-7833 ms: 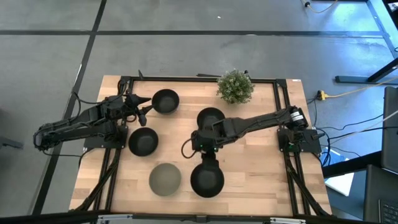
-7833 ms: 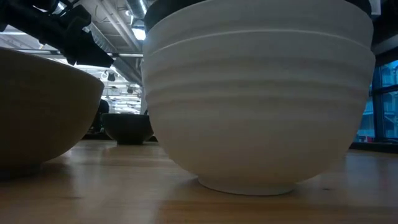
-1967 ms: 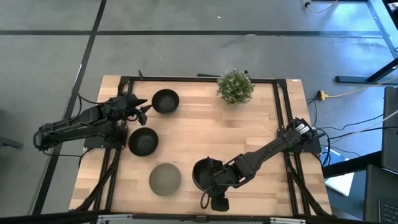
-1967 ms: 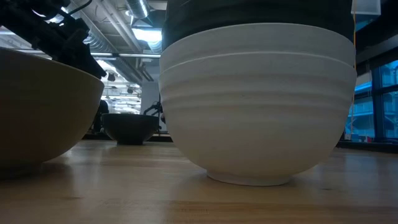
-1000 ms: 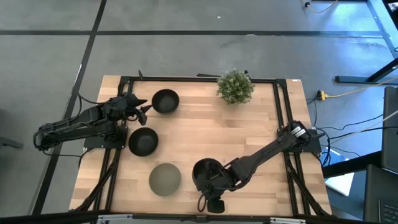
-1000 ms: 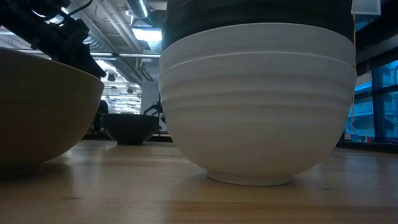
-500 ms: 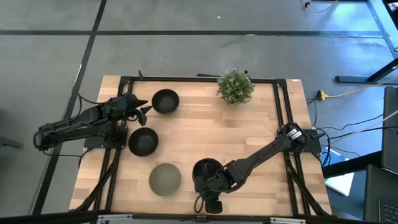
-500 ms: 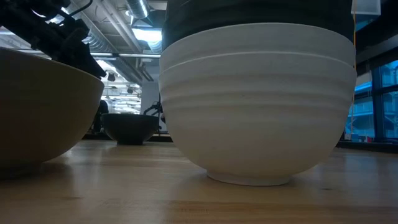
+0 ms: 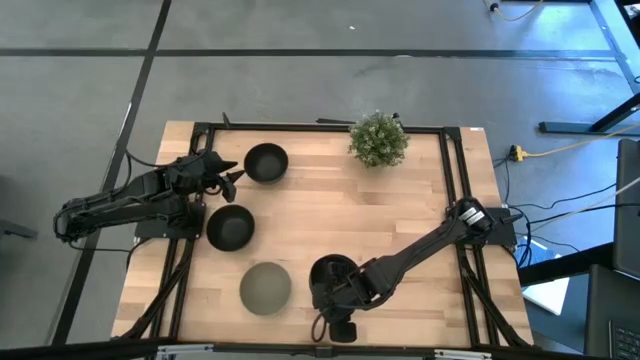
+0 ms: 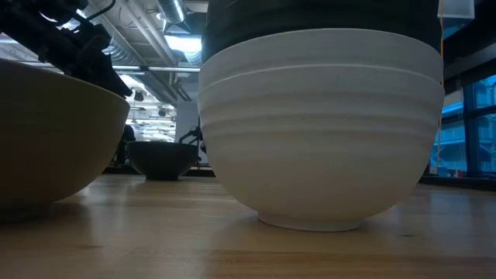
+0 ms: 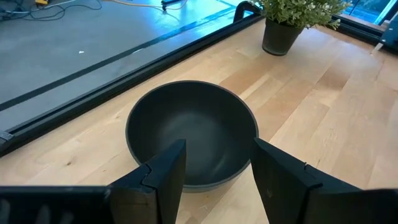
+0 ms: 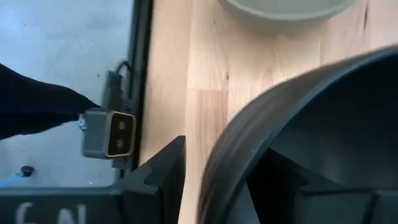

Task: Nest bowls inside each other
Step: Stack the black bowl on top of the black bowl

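Observation:
A stack of nested bowls (image 9: 333, 275) stands near the table's front edge. In the low view two white bowls (image 10: 322, 132) carry a black one (image 10: 310, 15) on top. My right gripper (image 9: 330, 303) is open at the stack's near side. Its fingers straddle the top black bowl's rim (image 12: 230, 155), one outside (image 12: 163, 174) and one inside (image 12: 311, 199). A strip of wood shows between the outer finger and the rim. A grey-olive bowl (image 9: 265, 288) sits left of the stack. Two black bowls (image 9: 266, 162) (image 9: 230, 227) rest at the left. My left gripper (image 9: 228, 172) is open before the far black bowl (image 11: 191, 134).
A small potted plant (image 9: 378, 138) stands at the table's far edge, right of centre. Bare wood (image 9: 400, 210) lies between the plant and the stack. A black frame (image 9: 452, 200) runs along the table's sides. The low camera (image 12: 112, 134) sits just off the near edge.
My right gripper has moved toward the table's front edge, to the stack's near side. The black bowl that stood mid-table is now on the stack, and the other bowls have stayed where they were.

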